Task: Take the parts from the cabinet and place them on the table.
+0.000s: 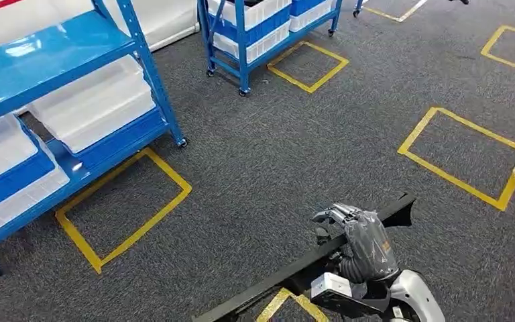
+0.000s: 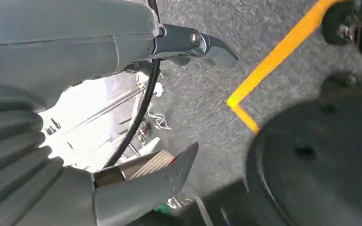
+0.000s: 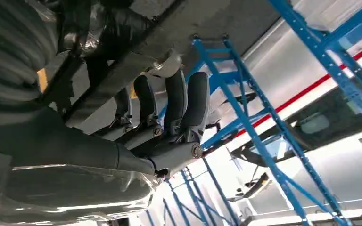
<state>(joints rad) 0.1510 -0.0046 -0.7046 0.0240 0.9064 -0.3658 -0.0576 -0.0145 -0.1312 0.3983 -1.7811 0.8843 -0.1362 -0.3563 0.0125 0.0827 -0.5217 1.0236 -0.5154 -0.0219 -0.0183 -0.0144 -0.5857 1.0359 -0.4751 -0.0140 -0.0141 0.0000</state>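
Gripping a long black part (image 1: 322, 258), the right hand (image 1: 365, 241) sits at the near right of the head view, fingers (image 3: 179, 101) wrapped over the bar, which runs from the near edge up toward the far right above grey carpet (image 1: 295, 154) marked with yellow tape squares (image 1: 124, 208). Blue shelving (image 1: 74, 100) with clear bins (image 1: 94, 100) stands at the far left, well apart from the part. Seen from its own wrist, the left hand (image 2: 136, 117) holds nothing, thumb and fingers spread apart over the carpet
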